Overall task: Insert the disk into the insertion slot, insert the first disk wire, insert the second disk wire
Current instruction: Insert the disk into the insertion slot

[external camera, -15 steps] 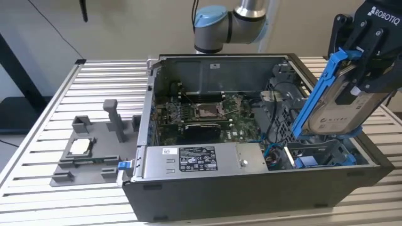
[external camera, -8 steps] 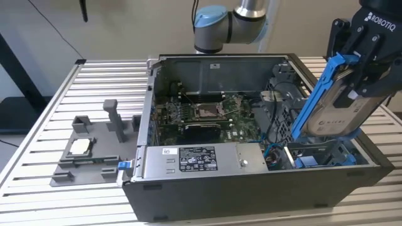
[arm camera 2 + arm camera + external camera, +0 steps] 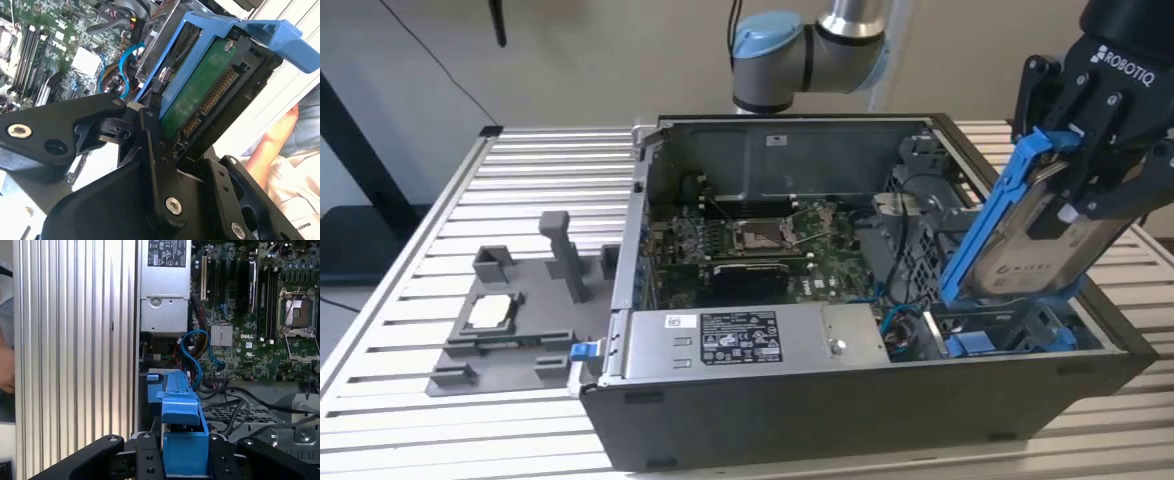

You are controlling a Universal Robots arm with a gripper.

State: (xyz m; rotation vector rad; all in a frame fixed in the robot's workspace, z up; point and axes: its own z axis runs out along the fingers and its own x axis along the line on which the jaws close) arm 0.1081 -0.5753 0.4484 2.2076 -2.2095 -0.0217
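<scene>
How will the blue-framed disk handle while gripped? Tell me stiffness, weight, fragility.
Probably stiff: the disk hangs tilted in the gripper without sagging. Likely heavy for its size, given its metal body. Its bare circuit board suggests it is fragile to knocks.

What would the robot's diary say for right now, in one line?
claw: shut on disk | disk: tilted, above insertion slot, not seated

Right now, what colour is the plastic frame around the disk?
Bright blue. The frame around the disk shows best in the exterior view.
</scene>
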